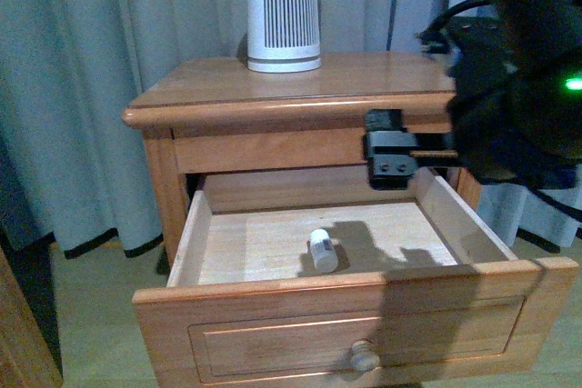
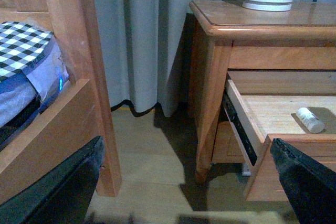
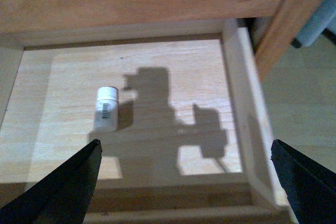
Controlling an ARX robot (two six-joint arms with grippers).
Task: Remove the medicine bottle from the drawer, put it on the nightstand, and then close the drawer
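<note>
From my front camera I see the nightstand (image 1: 364,74) standing on the pale floor (image 1: 91,315). On its glossy top, at 12 o'clock by the back edge, a white ribbed device (image 1: 284,11) stands upright. The drawer (image 1: 264,243) is open. On its pale wood bottom the medicine bottle (image 1: 323,250) lies on its side near centre, cap pointing to 11 o'clock.

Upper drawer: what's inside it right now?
Only the medicine bottle, lying on its side on the pale floor of the drawer. The visible floor is otherwise bare. In the front view the right claw covers the back right corner.
</note>
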